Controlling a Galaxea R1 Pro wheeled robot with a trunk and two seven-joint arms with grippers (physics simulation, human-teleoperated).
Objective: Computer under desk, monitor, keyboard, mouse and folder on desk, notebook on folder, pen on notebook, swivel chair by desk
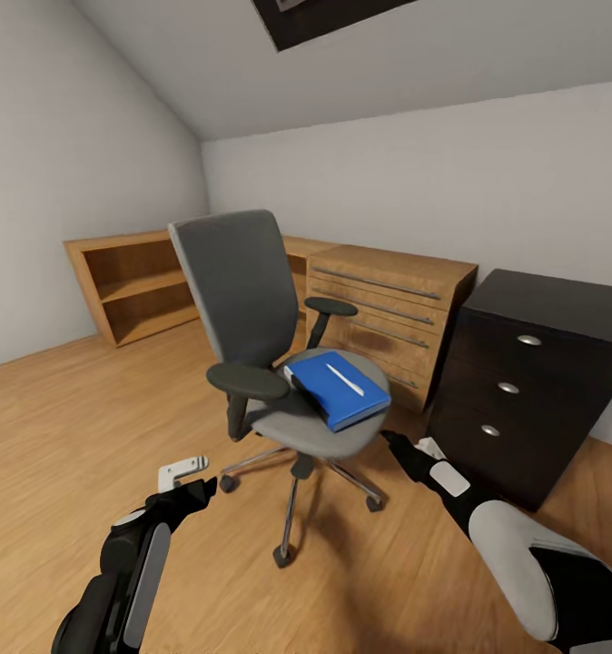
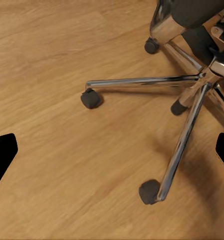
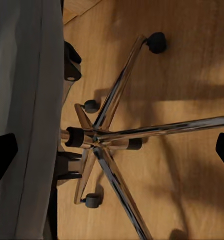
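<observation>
The swivel chair (image 1: 270, 363) is seen standing on the wooden floor (image 1: 70, 436) in the middle of the room, its grey back toward the left and its seat facing right. The blue folder (image 1: 336, 389) is laid flat on the seat, toward its right front edge, and the pale pen (image 1: 344, 379) is rested on top of the folder. A dark chest of drawers (image 1: 533, 381) with round silver knobs is placed to the right of the chair, well apart from it, and a light wooden counter (image 1: 388, 309) with long bar handles is set against the far wall behind the chair. The left gripper (image 1: 190, 480) is held low over the floor, near the left side of the chair's chrome base; in the left wrist view its jaws are seen spread, with dark fingertips (image 2: 3, 152) at both edges and only floor and castors between them. The right gripper (image 1: 406, 451) is held just beside the near right edge of the seat, not touching the folder; in the right wrist view its fingertips (image 3: 2, 152) are likewise spread wide, with the star base (image 3: 99, 137) seen below between them.
</observation>
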